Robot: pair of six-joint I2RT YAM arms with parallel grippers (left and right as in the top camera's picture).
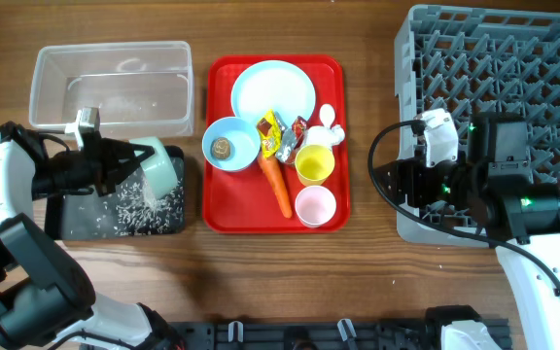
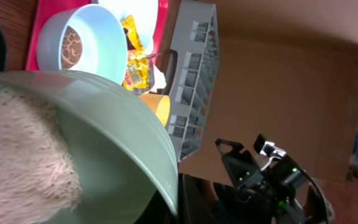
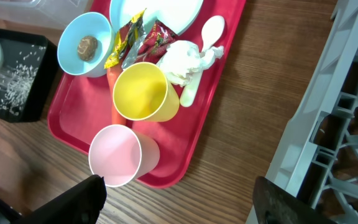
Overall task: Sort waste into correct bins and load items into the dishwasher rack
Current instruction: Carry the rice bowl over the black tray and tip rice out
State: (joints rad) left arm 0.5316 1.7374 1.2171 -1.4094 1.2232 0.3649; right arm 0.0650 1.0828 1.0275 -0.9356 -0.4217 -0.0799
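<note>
My left gripper [image 1: 124, 161] is shut on the rim of a pale green bowl [image 1: 159, 167], tipped on its side over the black tray [image 1: 76, 222]. White rice [image 1: 149, 204] lies scattered in the tray, and more rice [image 2: 23, 149] is still in the held bowl [image 2: 117, 143]. The second bowl [image 1: 231, 143] holds the brown lump [image 1: 222, 148] on the red tray [image 1: 224, 216], with the plate [image 1: 273, 90], carrot [image 1: 278, 186], wrappers [image 1: 280, 134], paper [image 1: 321, 135], spoon [image 1: 327, 116], yellow cup [image 1: 314, 163] and pink cup [image 1: 315, 205]. My right gripper [image 3: 179, 205] is open and empty, between the red tray and the rack [image 1: 499, 107].
The clear tub [image 1: 110, 86] stands behind the black tray at the far left. The rack's wall [image 3: 316, 124] is close on the right gripper's right side. Bare wooden table [image 1: 372, 117] lies between the red tray and the rack.
</note>
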